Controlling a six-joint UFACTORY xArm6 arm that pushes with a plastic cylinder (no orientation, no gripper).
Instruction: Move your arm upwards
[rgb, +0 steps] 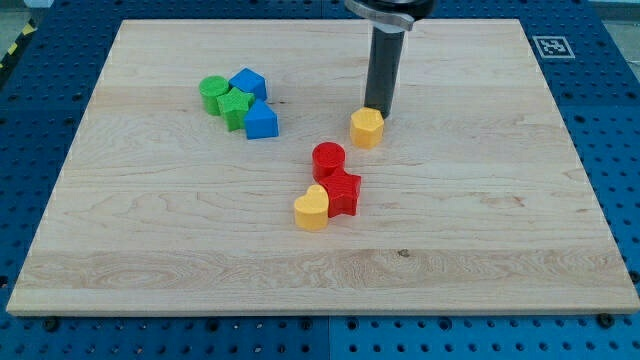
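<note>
My tip (377, 108), the lower end of the straight dark rod, sits on the pale wooden board (480, 220) in the upper middle of the view; it is a bare rod end with nothing to spread, press or pinch. Just below it, touching or nearly so, stands the yellow hexagonal plastic block (367, 128), partly overlapping the rod's end. Farther toward the view's bottom and slightly left of my tip lies a tight cluster: the red cylinder block (328, 158) on top, the red star-shaped block (343, 192) touching it underneath, and the yellow heart-shaped block (312, 209) pressed against the star's left side. Well apart to the left of my tip, at about its own level, sits a second cluster: the green cylinder block (213, 93), the green star-shaped block (237, 106), a blue pentagon-like block (248, 82) at the top, and a blue house-shaped block (261, 120) at the lower right, all touching. The board rests on a blue perforated table (600, 90).
</note>
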